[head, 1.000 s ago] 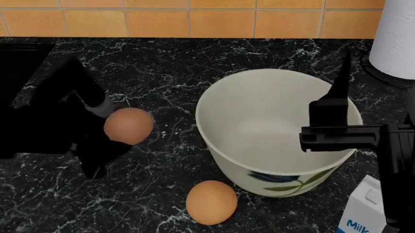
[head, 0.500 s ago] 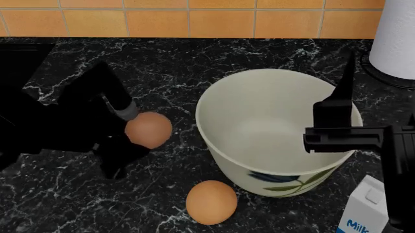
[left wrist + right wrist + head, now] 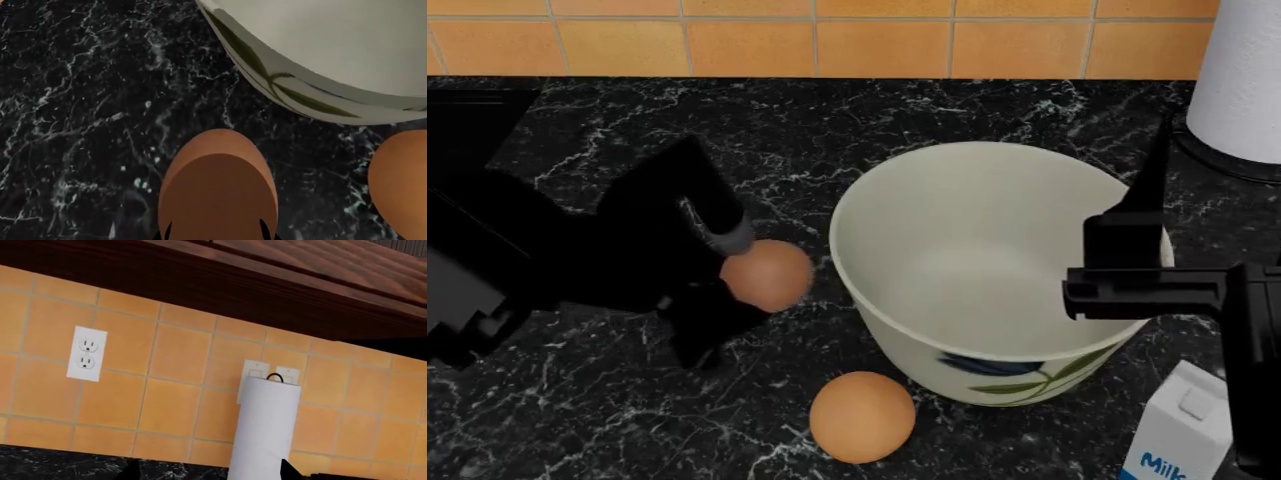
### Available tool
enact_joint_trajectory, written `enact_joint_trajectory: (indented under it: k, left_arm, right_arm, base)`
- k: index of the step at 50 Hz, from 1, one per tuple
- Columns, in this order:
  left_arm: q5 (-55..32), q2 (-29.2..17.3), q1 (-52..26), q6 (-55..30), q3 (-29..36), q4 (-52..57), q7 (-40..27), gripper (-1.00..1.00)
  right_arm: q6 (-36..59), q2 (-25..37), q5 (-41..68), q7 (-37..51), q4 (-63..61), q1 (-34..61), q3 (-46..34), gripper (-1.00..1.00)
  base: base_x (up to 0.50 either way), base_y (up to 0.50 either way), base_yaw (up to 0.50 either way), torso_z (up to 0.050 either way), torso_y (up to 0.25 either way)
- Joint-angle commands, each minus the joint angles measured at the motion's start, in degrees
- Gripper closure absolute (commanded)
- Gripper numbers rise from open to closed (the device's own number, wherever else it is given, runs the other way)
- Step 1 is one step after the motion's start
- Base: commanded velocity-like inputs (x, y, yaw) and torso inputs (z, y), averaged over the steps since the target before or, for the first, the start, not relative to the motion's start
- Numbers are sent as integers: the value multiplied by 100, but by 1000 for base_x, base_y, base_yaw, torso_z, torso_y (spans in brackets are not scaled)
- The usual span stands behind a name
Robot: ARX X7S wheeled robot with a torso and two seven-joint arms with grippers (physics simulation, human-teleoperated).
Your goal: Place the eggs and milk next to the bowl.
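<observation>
Right now the left gripper (image 3: 741, 290) has its fingers clamped on one of the two eggs (image 3: 766, 275), carrying it above the black marble counter (image 3: 587, 400) just beside the bowl (image 3: 988, 265), on the side away from the milk carton. The left wrist view looks straight down past that held egg (image 3: 217, 187): dark stone lies beneath it and the bowl's painted leaf (image 3: 267, 82) is close ahead, so the egg hangs over open counter, not over the bowl's mouth. That fits the job, since it belongs next to the bowl, not in it.

The second egg (image 3: 861, 416) already rests on the counter against the bowl's foot, on the near side. The milk carton (image 3: 1174, 440) stands near the bowl too, at its near right, partly hidden by the right arm. Both look placed.

The right gripper (image 3: 1134, 240) hovers over the bowl's far-right rim, holding nothing visible; its wrist camera shows only orange wall tiles (image 3: 167, 360), an outlet (image 3: 87, 354) and the paper-towel roll (image 3: 263, 427), with two finger tips apart at the frame's edge, so its jaws read as parted.

What seems left: lower the egg gently to the stone beside the bowl and let go, minding that it may roll.
</observation>
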Motion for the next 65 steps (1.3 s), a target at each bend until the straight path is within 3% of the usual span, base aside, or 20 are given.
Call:
enact_joint_trajectory:
  k: [1, 12, 42, 65]
  left_arm:
    - [131, 468, -115, 402, 99, -860, 192, 100]
    - [289, 990, -167, 994, 208, -1946, 427, 100]
    - [-928, 1008, 25, 1291, 1429, -2025, 158, 100]
    - [-1343, 1009, 56, 1380, 1884, -1929, -69, 100]
  right_arm:
    - [-70, 36, -5, 3, 36, -84, 40, -100]
    - [-230, 68, -40, -33, 102, -251, 101, -100]
    - [-472, 125, -202, -27, 385, -346, -104, -100]
    - [-424, 188, -140, 29, 326, -375, -7, -100]
  base:
    - [0, 0, 0, 0, 0]
    - [0, 0, 0, 0, 0]
    - [0, 0, 0, 0, 0]
    - [0, 0, 0, 0, 0]
